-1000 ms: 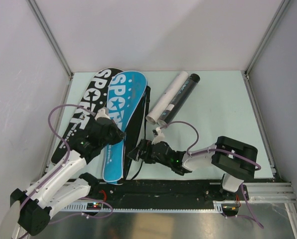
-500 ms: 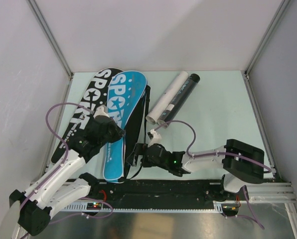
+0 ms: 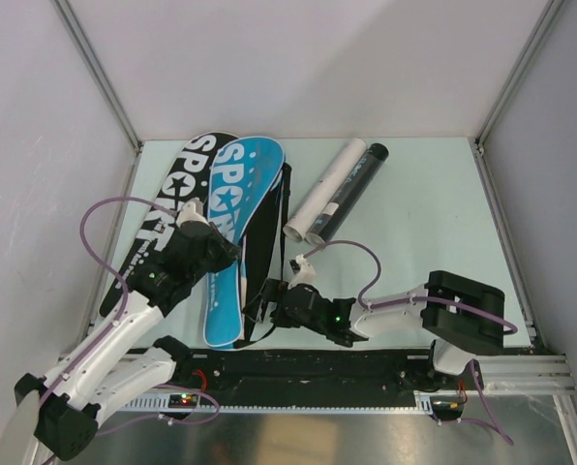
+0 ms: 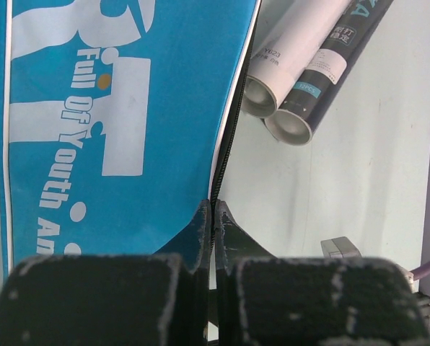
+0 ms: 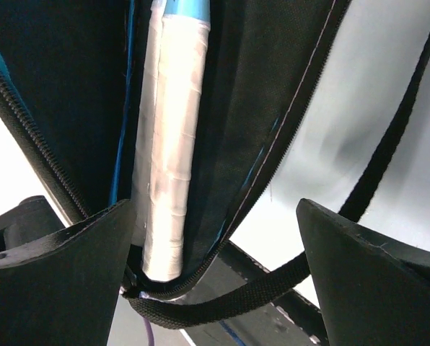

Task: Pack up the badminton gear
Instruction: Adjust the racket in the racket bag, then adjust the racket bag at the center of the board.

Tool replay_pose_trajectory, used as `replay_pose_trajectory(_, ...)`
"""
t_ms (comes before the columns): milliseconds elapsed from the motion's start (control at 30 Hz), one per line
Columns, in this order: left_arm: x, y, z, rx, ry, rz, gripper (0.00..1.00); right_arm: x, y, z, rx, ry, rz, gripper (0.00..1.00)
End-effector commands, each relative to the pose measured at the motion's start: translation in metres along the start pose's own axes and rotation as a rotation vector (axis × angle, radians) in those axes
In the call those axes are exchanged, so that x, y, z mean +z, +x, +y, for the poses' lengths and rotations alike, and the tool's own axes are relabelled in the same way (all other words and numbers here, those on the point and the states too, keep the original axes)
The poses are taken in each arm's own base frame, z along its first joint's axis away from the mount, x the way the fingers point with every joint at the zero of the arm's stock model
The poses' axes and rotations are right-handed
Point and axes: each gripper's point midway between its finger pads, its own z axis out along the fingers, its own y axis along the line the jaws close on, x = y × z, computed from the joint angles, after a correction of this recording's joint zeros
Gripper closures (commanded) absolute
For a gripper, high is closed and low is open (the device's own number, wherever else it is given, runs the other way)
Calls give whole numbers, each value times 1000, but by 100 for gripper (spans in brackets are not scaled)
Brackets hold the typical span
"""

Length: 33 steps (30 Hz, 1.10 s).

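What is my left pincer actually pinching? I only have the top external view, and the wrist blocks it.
Observer: The left wrist view shows the left pincer shut on the zipper edge of the blue cover.
Operator: Is the right one holding anything?
Observer: No. In the right wrist view the right pincer is wide open, straddling the cover's open end.
Operator: Is a racket in there?
Observer: Yes, a white-wrapped racket handle lies inside that opening.
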Motion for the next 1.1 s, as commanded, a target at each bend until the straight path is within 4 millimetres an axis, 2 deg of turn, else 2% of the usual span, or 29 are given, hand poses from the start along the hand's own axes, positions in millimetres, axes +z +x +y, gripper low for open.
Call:
replay_pose_trajectory(0,-13,-34,-20,-72,65,-124,100,12,-8,6,75,-34,-53,0)
replay_pose_trajectory(167,-13,-28,-17,-73,70,-111,100,26,-25,-5,76,-29,-101,1)
replay_pose_trajectory(267,-7,-16,-11,-47,62,-72,99,17,-50,-10,8,5,-141,1)
replay_pose_trajectory(400,8,16,11,-14,8,20,85,-8,-85,-13,-96,57,-191,1)
replay_pose_trajectory(533,22,34,32,49,-62,74,66,-29,-112,-17,-146,73,-193,1)
replay_pose_trajectory(600,26,30,33,125,-80,77,59,-40,-122,-20,-157,86,-193,0)
replay_pose_trajectory(700,40,-4,24,301,-178,65,51,-69,-136,-20,-241,117,-231,1)
replay_pose_trajectory(800,59,-34,8,412,-247,56,48,-92,-141,-27,-297,160,-261,0)
replay_pose_trajectory(1067,126,-75,-28,633,-352,57,44,-142,-150,-45,-323,195,-319,1)
